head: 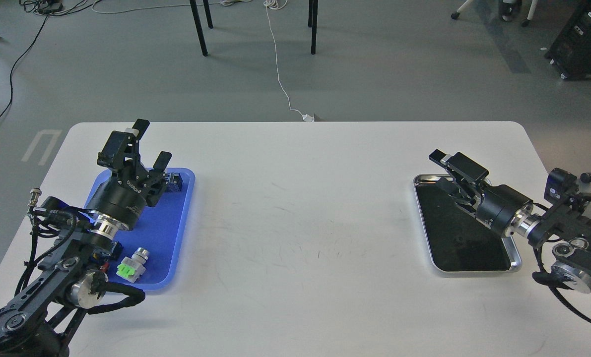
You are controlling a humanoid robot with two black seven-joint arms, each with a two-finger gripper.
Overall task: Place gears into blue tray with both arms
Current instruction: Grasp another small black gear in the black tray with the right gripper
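Our left gripper [149, 144] hangs over the blue tray [176, 233], fingers spread, holding nothing; our right gripper [441, 166] reaches over the metal tray [516, 258] (we cannot tell how far open); nothing seems to lie there.

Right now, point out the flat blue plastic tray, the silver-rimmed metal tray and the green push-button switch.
Flat blue plastic tray [182, 218]: head view, bare floor near its right rim.
Silver-rimmed metal tray [466, 248]: head view, black inside.
Green push-button switch [130, 268]: head view, its body.
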